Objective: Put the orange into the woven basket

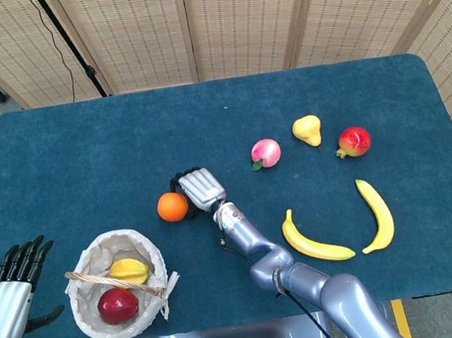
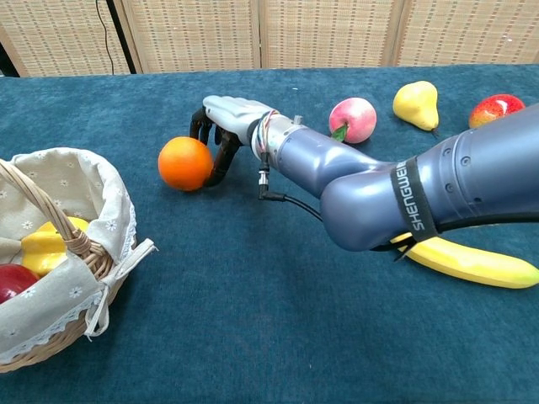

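On the table (image 1: 77, 140), the basket (image 1: 120, 283) sits near-left, the right hand (image 1: 199, 188) opens its fingers around the orange (image 1: 172, 207) right of the basket, and the left hand (image 1: 7, 295) lies open, empty.

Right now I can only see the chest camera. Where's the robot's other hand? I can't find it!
Observer: The left hand is at the near left corner of the table, left of the basket. Its fingers are apart and it holds nothing.
Operator: I see one banana. Are there more?
Observer: Yes, two. A second banana lies right of the first banana, not touching it.
Operator: Is the orange over the basket yet?
Observer: No. From above, the orange, next to the right hand, is beyond the basket and a bit to its right, with bare table between them.
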You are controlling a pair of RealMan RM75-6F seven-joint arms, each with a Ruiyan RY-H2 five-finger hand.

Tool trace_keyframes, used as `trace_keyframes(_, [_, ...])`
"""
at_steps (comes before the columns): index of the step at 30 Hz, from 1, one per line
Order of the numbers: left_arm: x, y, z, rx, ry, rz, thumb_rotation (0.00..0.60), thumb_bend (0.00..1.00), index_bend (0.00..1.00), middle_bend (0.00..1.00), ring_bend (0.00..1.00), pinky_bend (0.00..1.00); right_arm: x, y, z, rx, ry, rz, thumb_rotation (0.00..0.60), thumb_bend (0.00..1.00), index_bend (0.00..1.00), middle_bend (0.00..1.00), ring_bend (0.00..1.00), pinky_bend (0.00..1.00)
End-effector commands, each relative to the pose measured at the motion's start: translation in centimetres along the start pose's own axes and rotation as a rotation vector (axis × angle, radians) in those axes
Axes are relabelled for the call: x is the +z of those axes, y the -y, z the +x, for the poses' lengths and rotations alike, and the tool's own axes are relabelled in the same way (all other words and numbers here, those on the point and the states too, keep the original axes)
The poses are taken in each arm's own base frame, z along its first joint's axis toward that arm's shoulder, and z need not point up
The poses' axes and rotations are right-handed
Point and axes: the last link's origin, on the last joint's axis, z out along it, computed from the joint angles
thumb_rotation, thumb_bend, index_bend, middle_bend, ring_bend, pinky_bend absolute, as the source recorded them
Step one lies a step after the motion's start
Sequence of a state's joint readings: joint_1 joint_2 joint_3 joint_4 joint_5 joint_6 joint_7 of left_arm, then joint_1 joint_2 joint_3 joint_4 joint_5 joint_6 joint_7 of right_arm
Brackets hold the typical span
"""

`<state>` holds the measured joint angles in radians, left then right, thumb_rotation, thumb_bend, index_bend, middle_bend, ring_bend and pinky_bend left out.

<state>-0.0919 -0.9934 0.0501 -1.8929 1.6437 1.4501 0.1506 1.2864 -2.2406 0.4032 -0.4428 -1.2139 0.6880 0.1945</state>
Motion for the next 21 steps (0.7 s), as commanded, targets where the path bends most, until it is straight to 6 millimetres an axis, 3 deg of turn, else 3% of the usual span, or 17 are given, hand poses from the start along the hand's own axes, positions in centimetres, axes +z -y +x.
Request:
trace_keyframes(1, [0.0, 0.0, 0.0, 0.001, -0.001, 0.0, 0.6, 0.02, 0.0, 0.0, 0.0, 0.0, 0.1, -0.1, 0.9, 0.014, -0.038, 0.008, 0.6, 0.0, 0.33, 0.28, 0.27, 0.19])
trace_keyframes(5, [0.1, 0.0, -0.2, 0.004, 0.006, -0.001, 0.6, 0.02, 0.0, 0.0, 0.0, 0.0, 0.3, 0.0, 3.0, 0.042, -0.11, 0.03, 0.6, 0.0, 0.3, 0.24, 0.22, 0.14])
trace_keyframes(14, [0.4, 0.0, -0.4, 0.005, 0.017, 0.002, 0.6, 0.02, 0.0, 0.0, 0.0, 0.0, -0.7, 0.0, 8.8, 0.068, -0.228, 0.1, 0.6, 0.0, 0.32, 0.24, 0.21, 0.14])
trace_keyframes(21, [0.7, -0.2, -0.8, 0.011, 0.029, 0.0, 0.6, 0.02, 0.0, 0.0, 0.0, 0.0, -4.5, -0.4, 13.8, 0.051, -0.2, 0.098, 0.6, 0.0, 0.33, 0.24, 0.21, 0.14])
